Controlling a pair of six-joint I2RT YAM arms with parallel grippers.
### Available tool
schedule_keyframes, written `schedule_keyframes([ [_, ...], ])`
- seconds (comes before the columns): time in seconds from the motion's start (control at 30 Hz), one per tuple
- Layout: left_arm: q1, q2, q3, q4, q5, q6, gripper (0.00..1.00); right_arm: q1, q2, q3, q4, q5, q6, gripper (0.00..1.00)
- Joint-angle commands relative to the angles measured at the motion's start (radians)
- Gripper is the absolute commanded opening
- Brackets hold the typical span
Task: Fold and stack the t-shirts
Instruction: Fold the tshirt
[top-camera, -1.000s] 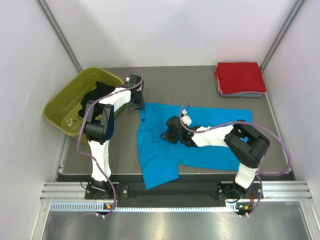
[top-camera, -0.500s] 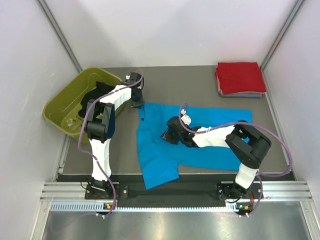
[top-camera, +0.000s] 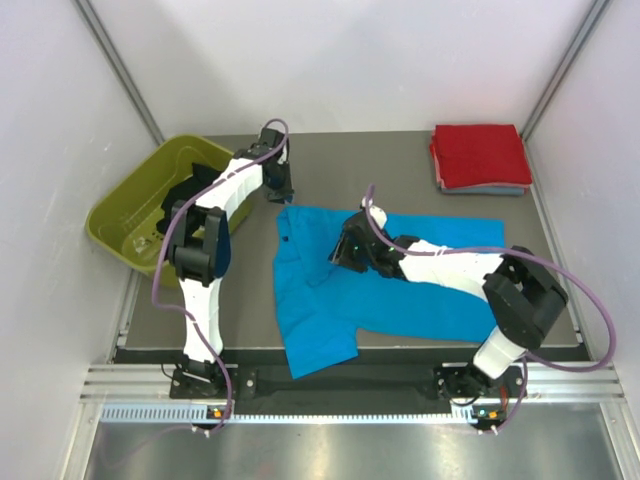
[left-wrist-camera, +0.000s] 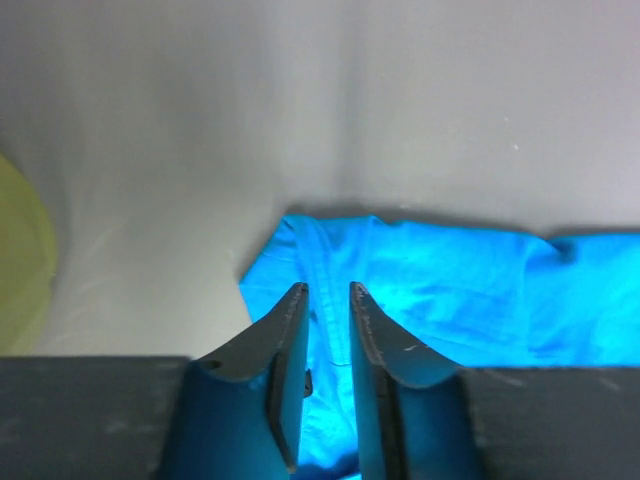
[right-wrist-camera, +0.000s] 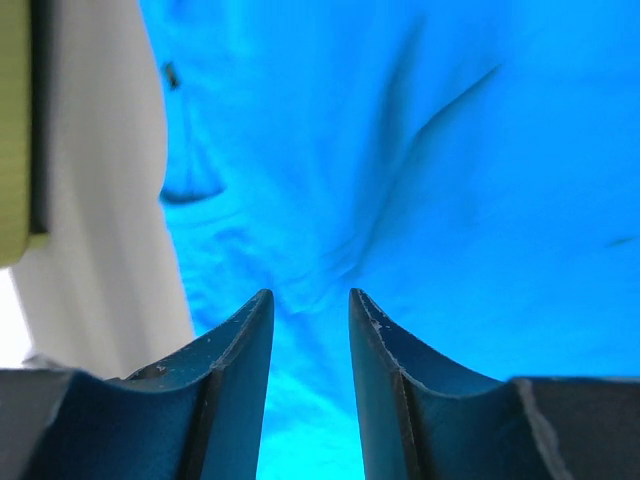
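Turquoise t-shirt (top-camera: 400, 295): spread on surface (top-camera: 400, 170).
Left end effector (left-wrist-camera: 327, 290): released, empty, near its far-left corner.
Right end effector (right-wrist-camera: 310, 295): released, empty, above it.

A spread t-shirt (top-camera: 400, 290) lay at the centre of the table (top-camera: 400, 180), a tub (top-camera: 120, 215) at the frame's left, and a stack of folded t-shirts (top-camera: 480, 158) at upper right.

Tub on the tabletop
I see an olive-green tub (top-camera: 125, 225) at the left edge of the grey tabletop (top-camera: 380, 165), by the white wall (top-camera: 50, 150).
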Motion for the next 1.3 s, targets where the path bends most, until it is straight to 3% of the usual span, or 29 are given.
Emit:
schedule_keyframes([
  [0.0, -0.004, 0.006, 0.02, -0.019, 0.03, 0.019, 0.29, -0.079, -0.059, 0.026, -0.061, -0.009, -0.11, 0.36],
  [0.13, -0.004, 0.025, 0.014, -0.003, 0.027, 0.022, 0.35, -0.199, -0.09, -0.008, -0.085, -0.026, -0.158, 0.37],
  [0.43, -0.004, 0.074, 0.011, 0.02, 0.013, 0.012, 0.34, -0.457, -0.065, -0.016, -0.121, -0.02, -0.285, 0.33],
  [0.57, -0.004, 0.083, 0.004, 0.04, -0.034, 0.002, 0.3, -0.56, -0.013, -0.014, -0.121, -0.002, -0.325, 0.32],
  [0.63, -0.004, 0.085, 0.006, 0.041, -0.056, -0.003, 0.22, -0.61, 0.028, -0.011, -0.124, 0.014, -0.334, 0.3],
  [0.7, -0.004, 0.089, 0.009, 0.038, -0.091, -0.006, 0.11, -0.641, 0.054, -0.008, -0.127, 0.018, -0.339, 0.28],
  [0.8, -0.004, 0.103, 0.026, 0.029, -0.128, -0.015, 0.07, -0.687, 0.082, -0.01, -0.119, 0.053, -0.336, 0.26],
  [1.1, -0.004, 0.148, 0.101, -0.005, -0.157, -0.034, 0.13, -0.787, 0.139, -0.008, -0.104, 0.084, -0.347, 0.26],
  [1.27, -0.004, 0.166, 0.149, 0.018, -0.168, -0.012, 0.15, -0.805, 0.211, 0.088, -0.136, 0.075, -0.359, 0.26],
])
